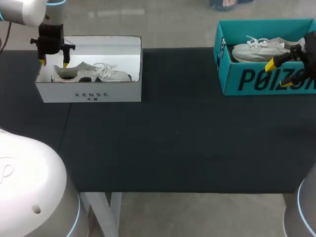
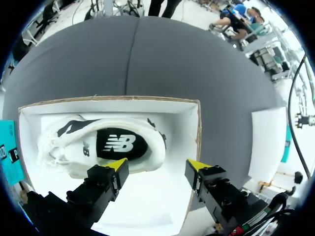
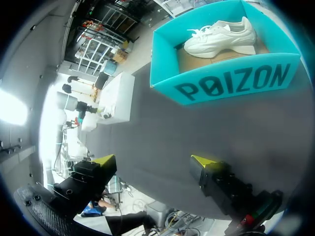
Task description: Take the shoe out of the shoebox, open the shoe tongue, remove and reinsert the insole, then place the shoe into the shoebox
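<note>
White shoe (image 1: 91, 73) lies lengthwise in box (image 1: 89, 94), toe rightward; left pincer (image 2: 157, 165), right pincer (image 3: 154, 161) spread.

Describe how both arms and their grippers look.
Both arms have smooth, rounded, pale shells with thin light-blue rings at the joints: left arm, right arm. The left gripper and right gripper are boxy and black, each with two fingers ending in bright yellow wedge-shaped tips.

A dark-covered table (image 1: 177, 138) lay broad and flat; a faint line, perhaps a seam (image 1: 65, 126), crossed it toward 9 o'clock.
</note>
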Tool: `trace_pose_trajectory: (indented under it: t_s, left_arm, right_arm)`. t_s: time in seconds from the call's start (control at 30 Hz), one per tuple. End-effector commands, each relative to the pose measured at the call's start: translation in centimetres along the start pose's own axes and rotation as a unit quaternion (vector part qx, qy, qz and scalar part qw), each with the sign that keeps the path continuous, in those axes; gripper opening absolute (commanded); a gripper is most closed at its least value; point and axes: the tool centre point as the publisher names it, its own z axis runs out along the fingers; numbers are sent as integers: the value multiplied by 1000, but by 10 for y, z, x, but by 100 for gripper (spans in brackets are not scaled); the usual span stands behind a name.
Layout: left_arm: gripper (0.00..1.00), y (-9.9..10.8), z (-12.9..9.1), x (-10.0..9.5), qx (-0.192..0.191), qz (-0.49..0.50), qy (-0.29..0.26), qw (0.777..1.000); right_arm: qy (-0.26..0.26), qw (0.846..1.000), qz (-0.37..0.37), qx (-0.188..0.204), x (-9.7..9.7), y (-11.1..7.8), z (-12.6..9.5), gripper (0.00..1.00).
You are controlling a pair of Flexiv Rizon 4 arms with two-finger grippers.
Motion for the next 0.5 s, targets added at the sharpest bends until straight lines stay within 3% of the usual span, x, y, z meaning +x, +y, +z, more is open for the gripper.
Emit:
trace_pose_trajectory:
  t_s: [0.03,0.17,0.3,0.37,0.43,0.5]
  left_arm:
    - [100,-15,-34,8,-24,-17,-16,999]
    - [100,-22,-60,0,-41,-56,-26,997]
    - [100,-34,-84,-13,-27,-129,-50,990]
    - [100,-40,-91,-21,-24,-162,-35,986]
    - [100,-45,-98,-28,-1,-198,-38,979]
    - [100,-51,-102,-35,-13,-226,-9,974]
  right_arm:
    - [-1,1000,0,0,0,0,0,100]
    - [-1,1000,0,0,0,0,0,100]
    - [-1,1000,0,0,0,0,0,100]
    - [-1,1000,0,0,0,0,0,100]
    - [11,1000,-14,-6,6,16,-4,100]
    - [5,999,-32,-8,7,31,-7,100]
